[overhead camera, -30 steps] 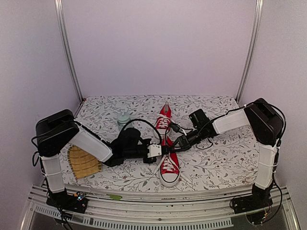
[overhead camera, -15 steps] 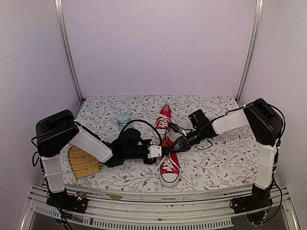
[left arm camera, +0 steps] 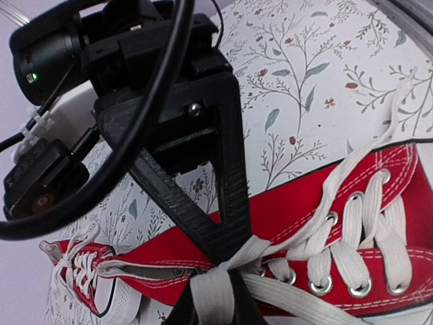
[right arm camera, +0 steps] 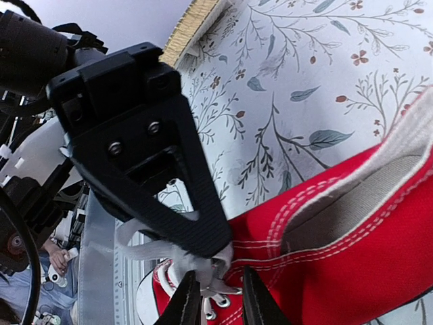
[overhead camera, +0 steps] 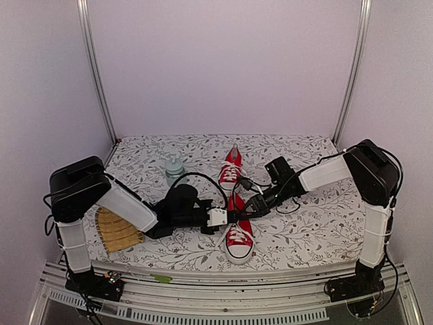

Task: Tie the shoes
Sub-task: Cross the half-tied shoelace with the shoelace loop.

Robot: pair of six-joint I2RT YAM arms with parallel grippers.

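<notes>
Two red sneakers lie mid-table: the near shoe (overhead camera: 239,238) points its toe at me, and the far shoe (overhead camera: 231,169) lies beyond it. Both grippers meet over the near shoe's laces. My left gripper (overhead camera: 229,216) is shut with a white lace (left arm camera: 215,288) wrapped around its tips (left arm camera: 213,308). My right gripper (overhead camera: 244,209) comes in from the right. Its fingertips (right arm camera: 191,294) stand a narrow gap apart at the knot, with the red shoe showing (right arm camera: 211,271) between them. The near shoe's eyelets (left arm camera: 362,288) and red side (right arm camera: 352,257) fill both wrist views.
A woven straw fan (overhead camera: 116,229) lies at the left front. A small pale bottle (overhead camera: 174,168) stands behind my left arm. A black cable (overhead camera: 292,205) loops on the flowered cloth by my right arm. Metal posts (overhead camera: 95,74) frame the back corners.
My left gripper has drifted slightly left and toward the near edge, holding the lace. My right gripper has shifted slightly left. The shoes have not moved.
</notes>
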